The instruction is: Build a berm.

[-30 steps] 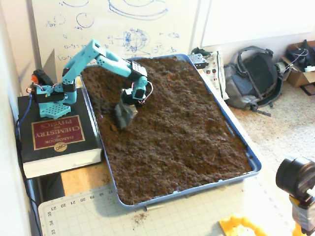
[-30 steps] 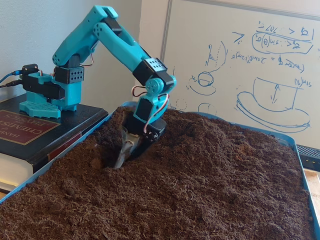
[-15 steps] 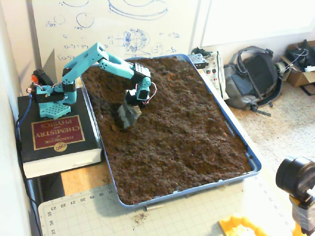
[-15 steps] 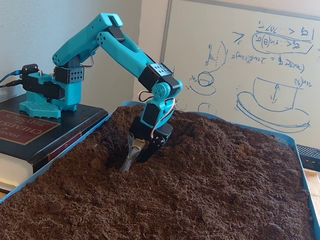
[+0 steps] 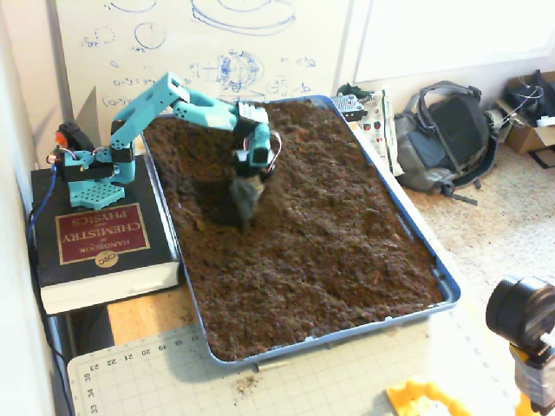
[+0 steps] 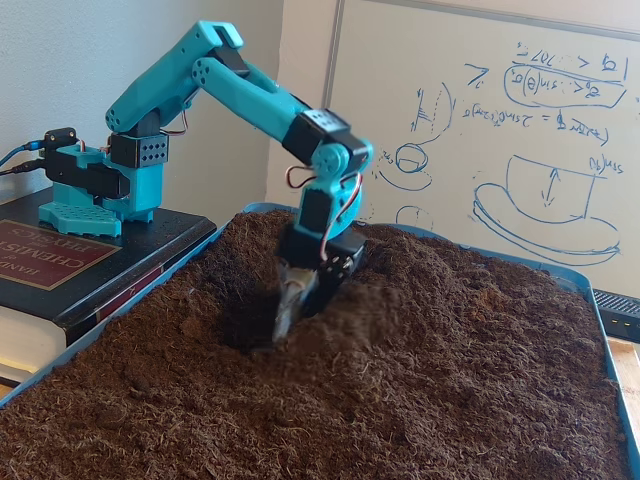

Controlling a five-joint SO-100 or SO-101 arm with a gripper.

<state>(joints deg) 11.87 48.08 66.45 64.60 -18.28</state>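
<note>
Taking the blue tray (image 5: pixel 444 286) as our landmark, we see nearest to the high camera a green cutting mat (image 5: pixel 286 381) lying just outside the tray's near rim. Loose dark brown soil (image 5: pixel 329 234) fills the tray. The gripper (image 6: pixel 290 320) points down with its tip sunk in the soil toward the tray's book-side edge, blurred in both fixed views, so we cannot tell how far its fingers are parted. Just beside it, on the side away from the book, the soil swells into a low, rounded hump, the berm (image 6: pixel 400 300). A dark hollow (image 6: pixel 240 325) lies on the gripper's other side. The teal arm (image 5: pixel 152 104) stands on a thick book (image 5: pixel 100 247) touching the tray's edge. Beyond the tray's far rim hangs a whiteboard (image 6: pixel 480 120).
</note>
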